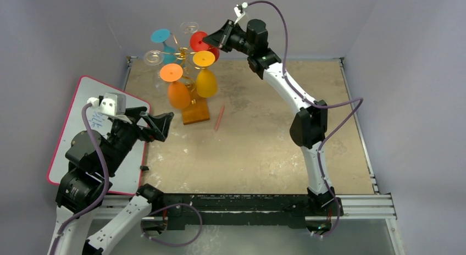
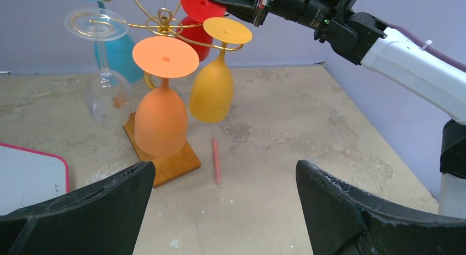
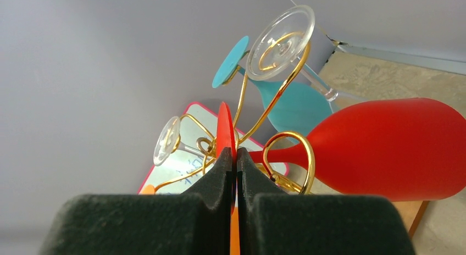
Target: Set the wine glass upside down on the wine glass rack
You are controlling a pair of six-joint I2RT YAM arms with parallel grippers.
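1. Six glasses hang inverted on the wine glass rack (image 1: 196,113), feet uppermost. The rack's wooden base sits on the table (image 1: 264,134), rear-left area.
2. Red wine glass (image 3: 395,150): at the rack's rear-right side, foot disc up, bowl below. Its stem passes through a gold scroll loop (right wrist view).
3. Right tool (image 3: 236,156): fingers pinched together on the rim of the red foot disc. Arm stretched out high over the table.
4. Left tool (image 2: 224,167): fingers spread wide, nothing between them. It is held high and near the rack base, no contact.
5. Others on the rack: orange glass (image 1: 178,93) and yellow glass (image 1: 206,82) at front, blue glass (image 1: 162,36) at rear-left, left clear glass (image 1: 153,57), rear clear glass (image 1: 189,27).
6. Red stick (image 1: 220,117) lies flat on the table just right of the base, apart from it.
7. Whiteboard (image 1: 77,109), pink-edged, lies at the table's left edge, partly under the left arm.
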